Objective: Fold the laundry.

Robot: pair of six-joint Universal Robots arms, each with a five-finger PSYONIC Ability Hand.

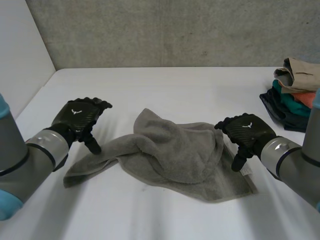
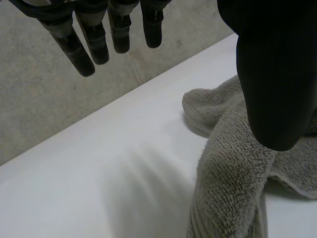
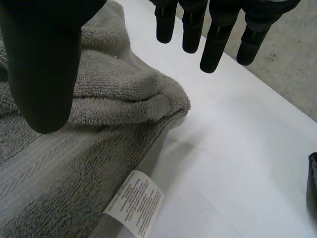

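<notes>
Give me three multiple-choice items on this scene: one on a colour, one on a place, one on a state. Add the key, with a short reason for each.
1. What colour is the towel?
A. Grey
B. Blue
C. White

2. Where on the table is the pile of folded clothes?
A. On the towel
B. At its left edge
C. At its right edge, beyond the right hand

3. How do the left hand and the right hand stand?
A. Both open, fingers straight, one at each end of the towel
B. Both shut on the towel
C. Both lying flat on bare table

Key:
1 A: the towel is grey in every view.
2 C: the head view shows the pile at the right edge, past the right hand.
3 A: each wrist view shows straight fingers with nothing gripped.
</notes>
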